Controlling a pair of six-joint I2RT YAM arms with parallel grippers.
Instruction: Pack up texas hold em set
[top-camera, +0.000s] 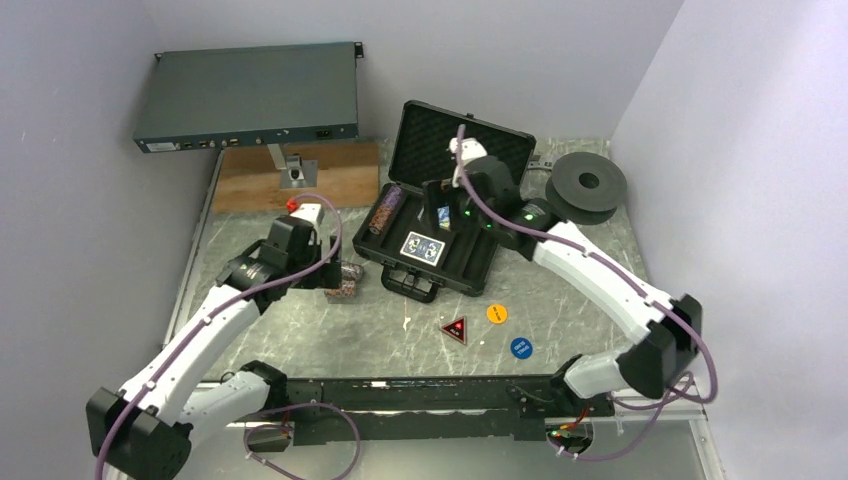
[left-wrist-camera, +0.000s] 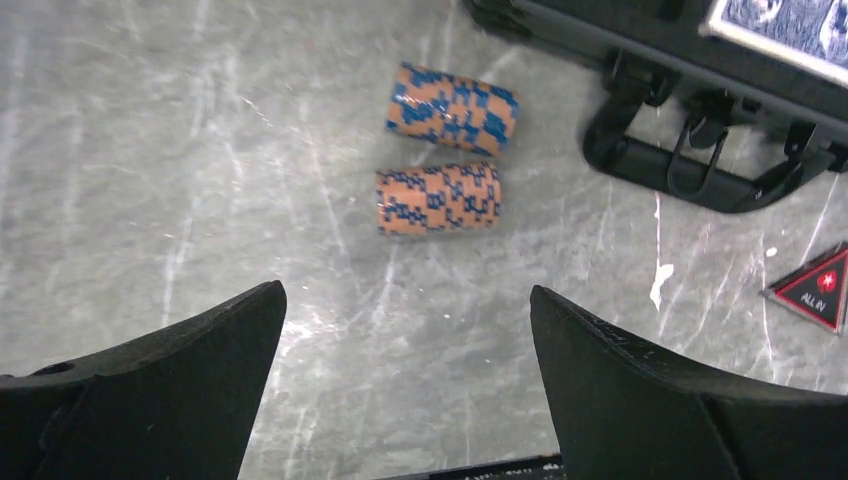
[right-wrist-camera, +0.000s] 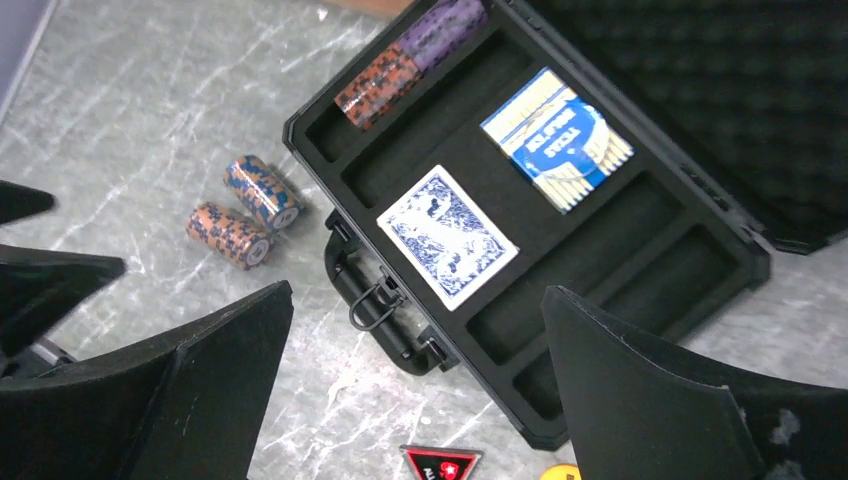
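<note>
The black briefcase (top-camera: 398, 262) lies open mid-table, foam lid (right-wrist-camera: 700, 80) raised. Inside are a brown-patterned and a purple chip roll (right-wrist-camera: 410, 62), a blue card deck lying back up (right-wrist-camera: 447, 235) and a boxed blue deck (right-wrist-camera: 556, 138). Two loose chip rolls (left-wrist-camera: 452, 108) (left-wrist-camera: 438, 198) lie on the table left of the case handle (left-wrist-camera: 700, 170). My left gripper (left-wrist-camera: 405, 290) hangs open just short of them, holding nothing. My right gripper (right-wrist-camera: 418, 290) is open and empty above the case's front edge. The red-triangle button (top-camera: 455, 330), orange button (top-camera: 497, 313) and blue button (top-camera: 521, 348) lie in front of the case.
A grey flat rack unit (top-camera: 250, 100) stands at the back left over a wooden board (top-camera: 300, 175). A dark round spool (top-camera: 588, 185) sits right of the case. Walls close in on the left, back and right.
</note>
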